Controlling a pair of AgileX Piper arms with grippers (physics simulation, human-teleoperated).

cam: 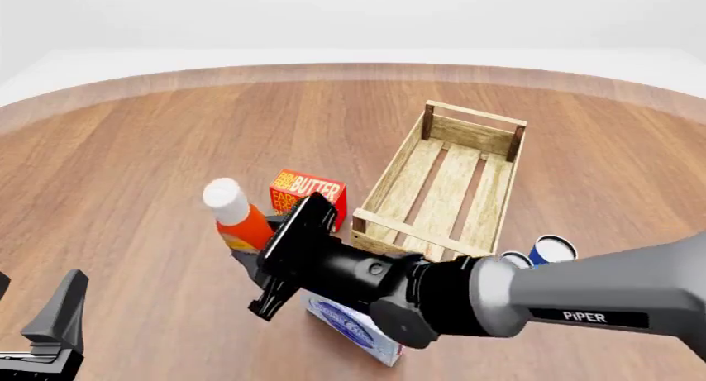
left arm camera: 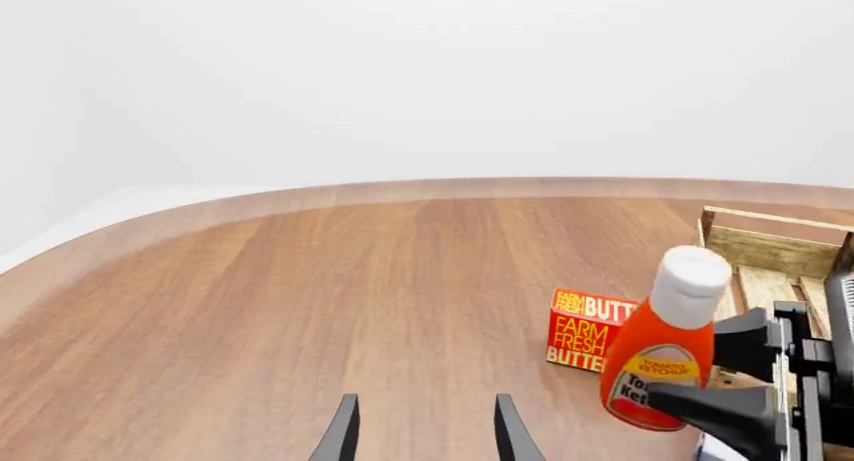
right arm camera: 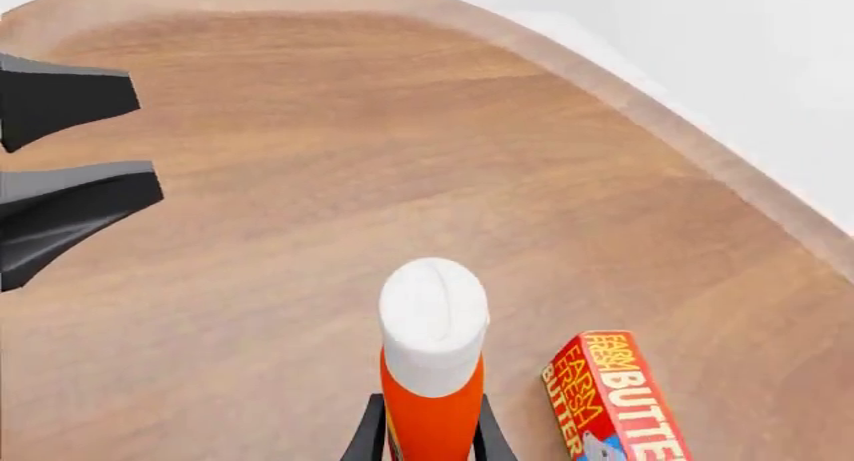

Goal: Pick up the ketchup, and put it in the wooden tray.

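Wooden table (cam: 132, 166), right gripper (right arm camera: 427, 436) clamping ketchup (right arm camera: 430, 351)

Rectangular wooden table (cam: 165, 150) against plain white backdrop.

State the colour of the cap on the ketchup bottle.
White. The cap tops the orange-red ketchup, and it shows best in the right wrist view.

The right arm stretches leftward across the table, its end effector (cam: 268, 247) clamped; the left end effector (left arm camera: 424, 428) hangs parted.
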